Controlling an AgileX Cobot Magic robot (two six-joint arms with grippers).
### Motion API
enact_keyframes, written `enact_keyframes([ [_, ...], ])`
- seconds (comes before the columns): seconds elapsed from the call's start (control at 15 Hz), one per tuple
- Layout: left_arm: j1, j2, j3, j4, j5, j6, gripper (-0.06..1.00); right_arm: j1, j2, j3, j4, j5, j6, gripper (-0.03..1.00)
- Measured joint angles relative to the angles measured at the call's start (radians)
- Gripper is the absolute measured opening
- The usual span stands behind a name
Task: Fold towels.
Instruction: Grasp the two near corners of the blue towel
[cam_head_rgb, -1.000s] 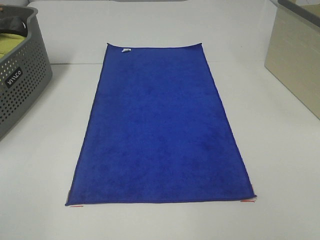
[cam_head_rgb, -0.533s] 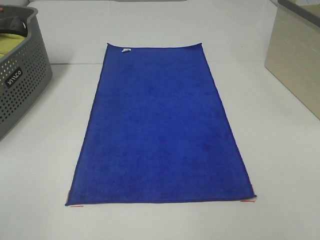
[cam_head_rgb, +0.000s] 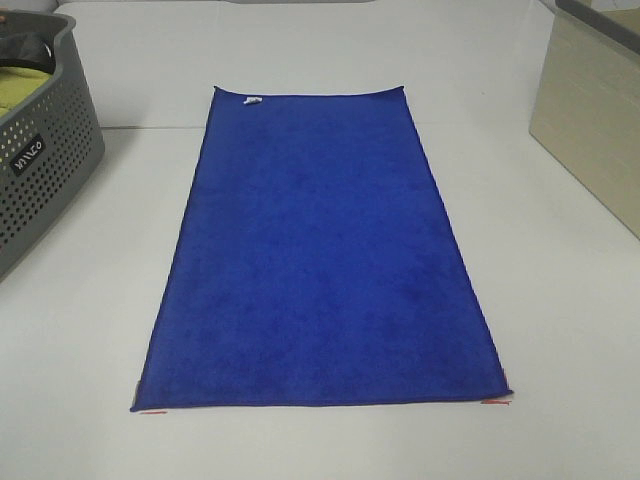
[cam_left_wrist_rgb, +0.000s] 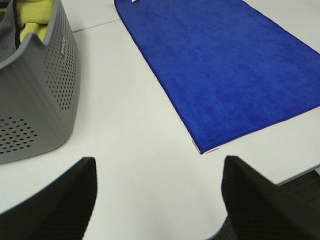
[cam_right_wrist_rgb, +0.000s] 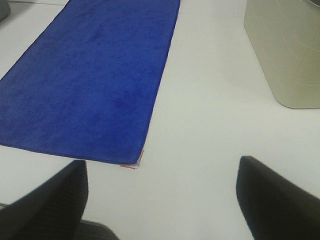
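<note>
Presently: blue towel lay flat, unfolded, no fold begun; left gripper part open and right gripper open, both empty.

Lit brightly and evenly from overhead; diffuse throughout, with soft-edged shadows only. In the exterior high view, pale grey shading on the bench beside the basket at 9 o'clock and along the base of the container at 3 o'clock. Towel rendered matte, saturated blue, with faintly mottled pile and crisp edges. Slightly soft and low in detail overall. In the wrist views, left tool and right tool rendered as dark, defocused shapes nearest the lens. Right wrist view duller, greyer and softer than the left, with a faint sheen on the container wall.
</note>
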Motion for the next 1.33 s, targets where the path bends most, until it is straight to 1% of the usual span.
enact_keyframes([
  [1.33,0.000,0.000,0.000,0.000,0.000,0.000,0.67,0.000,0.000,0.000,0.000,0.000,0.000,0.77],
])
